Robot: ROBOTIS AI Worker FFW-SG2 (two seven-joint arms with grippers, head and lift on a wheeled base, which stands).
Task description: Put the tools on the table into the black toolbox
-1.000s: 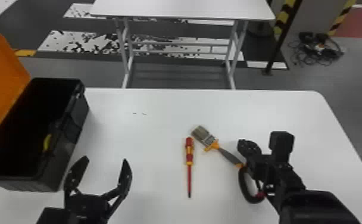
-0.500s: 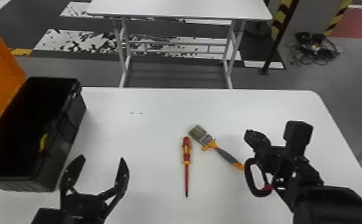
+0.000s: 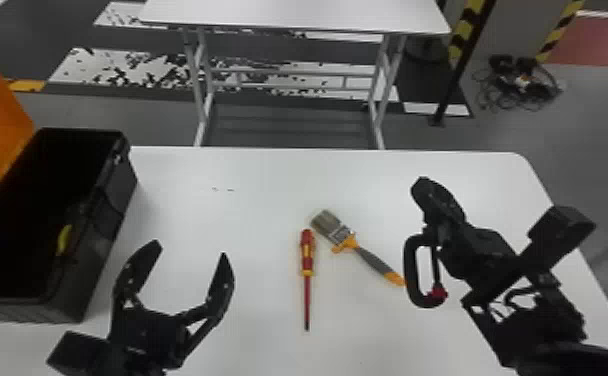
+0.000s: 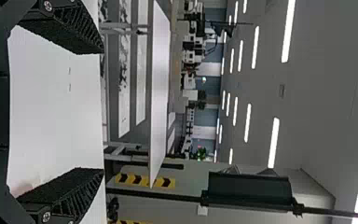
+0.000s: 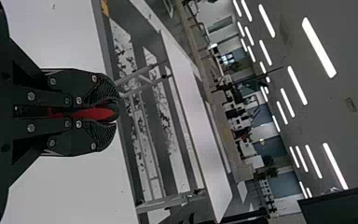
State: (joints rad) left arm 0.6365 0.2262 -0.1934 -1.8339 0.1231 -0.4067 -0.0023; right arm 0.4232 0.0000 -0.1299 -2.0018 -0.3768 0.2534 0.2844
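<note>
well, a far table (image 3: 293, 14) stands beyond the worktable (image 3: 248, 200)

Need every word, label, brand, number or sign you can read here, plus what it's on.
No readable text.
Paintbrush: marks on its metal band, too small to read.
Screwdriver: nothing legible on handle.
Black toolbox: nothing legible.
Yellow-and-black stripes behind the table: a warning pattern, no words I can make out.
</note>
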